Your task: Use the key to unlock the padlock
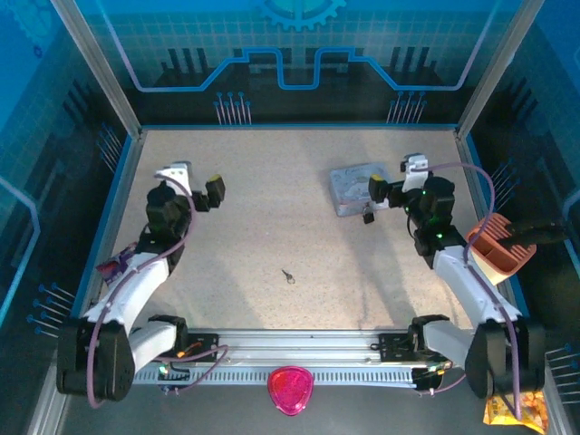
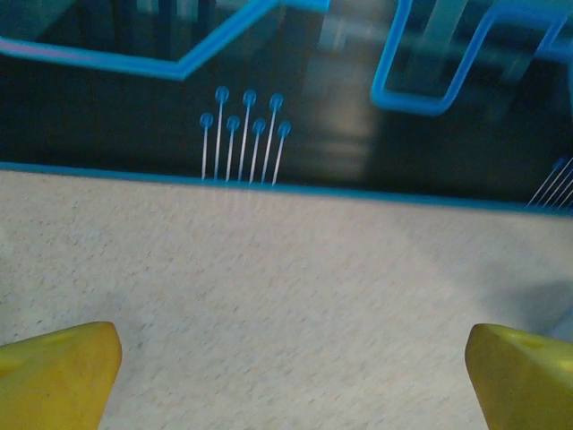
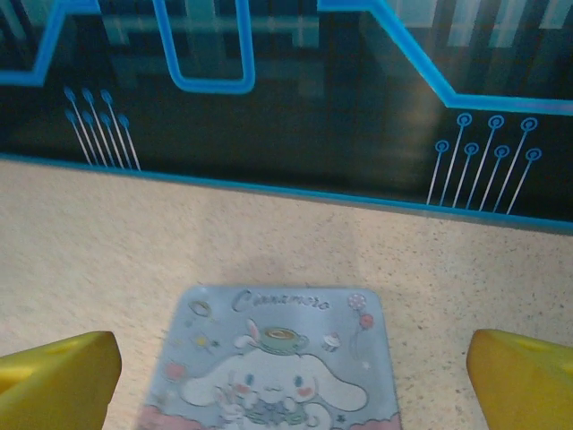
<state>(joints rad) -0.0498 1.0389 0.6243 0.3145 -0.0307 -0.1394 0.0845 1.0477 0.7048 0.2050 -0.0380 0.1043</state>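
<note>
Yellow fingertips (image 3: 54, 376) of the right gripper (image 1: 375, 193) stood wide apart, empty, by the pale blue cartoon-printed rectangular tin (image 3: 273, 358); what seemed the tiny dark-grey metal padlock (image 1: 369, 217) lay at the middle of its near side. The left gripper (image 1: 213, 192) gaped empty at left; the thin silvery key (image 1: 287, 275) lay near centre

Pale blue cartoon-printed tin (image 3: 277, 358), speckled beige table (image 1: 272, 227), grey key (image 1: 288, 275)

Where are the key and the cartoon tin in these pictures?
key (image 1: 287, 275), top external view, on the middle of the small key lying on the table.
tin (image 3: 270, 360), right wrist view, on the printed lid, at the cartoon character.
</note>
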